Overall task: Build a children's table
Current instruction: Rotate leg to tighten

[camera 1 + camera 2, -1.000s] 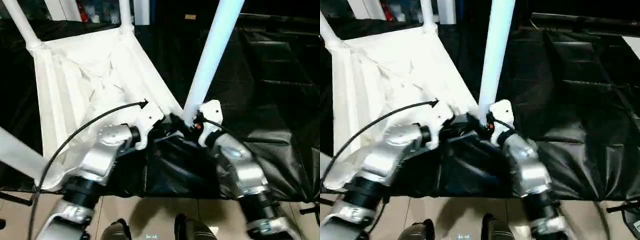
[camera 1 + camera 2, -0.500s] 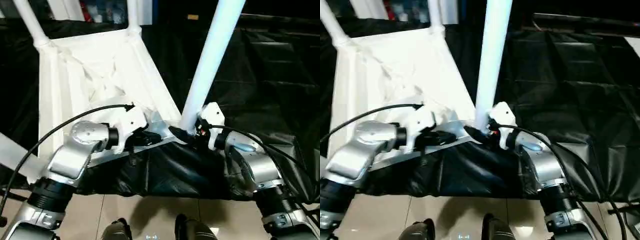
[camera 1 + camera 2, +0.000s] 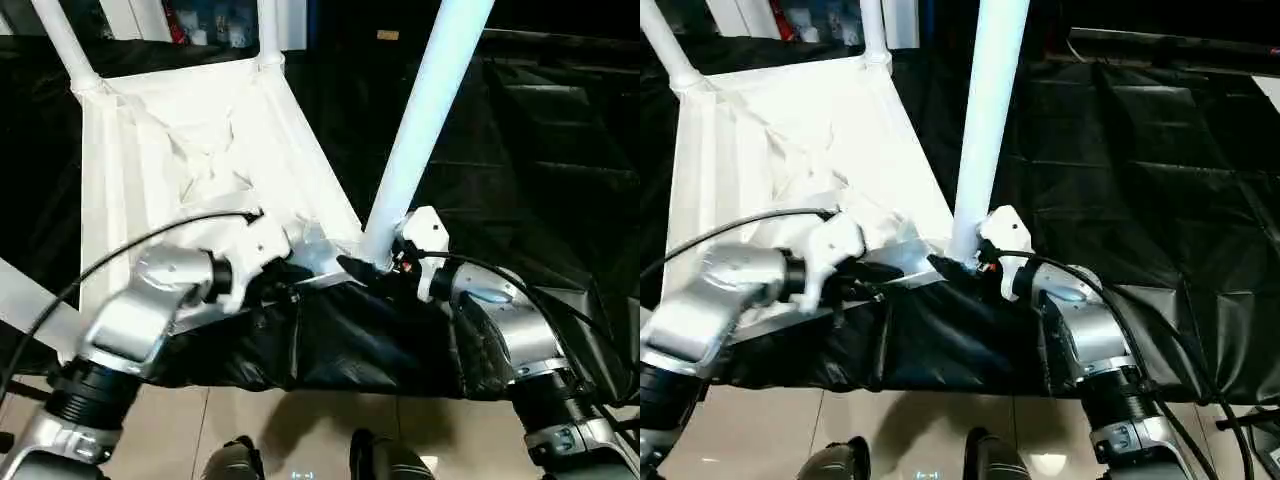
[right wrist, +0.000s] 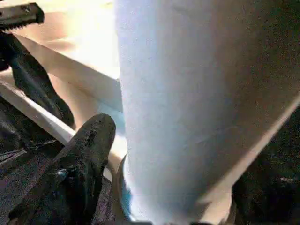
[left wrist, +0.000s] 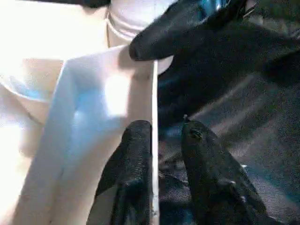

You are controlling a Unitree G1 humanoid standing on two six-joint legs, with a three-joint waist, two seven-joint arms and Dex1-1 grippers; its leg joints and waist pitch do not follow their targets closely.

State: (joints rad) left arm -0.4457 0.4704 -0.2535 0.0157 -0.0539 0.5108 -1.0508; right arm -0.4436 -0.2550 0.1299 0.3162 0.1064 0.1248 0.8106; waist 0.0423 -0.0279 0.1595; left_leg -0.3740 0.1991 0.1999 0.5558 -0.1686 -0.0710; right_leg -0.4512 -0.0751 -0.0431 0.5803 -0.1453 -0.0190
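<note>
Right gripper (image 3: 372, 262) open around leg (image 3: 420, 130) at socket; left gripper (image 5: 159, 136) straddling top (image 3: 180, 150) rim, fingers slightly parted. Next: press leg home.

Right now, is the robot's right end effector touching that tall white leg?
Not touching. The right wrist view shows a black finger standing clear of the base of the leg, and the right end effector straddles it.

Table top (image 3: 170, 160) inverted on black sheet (image 3: 520, 150); near-right leg (image 3: 425, 110) upright in corner socket.
</note>
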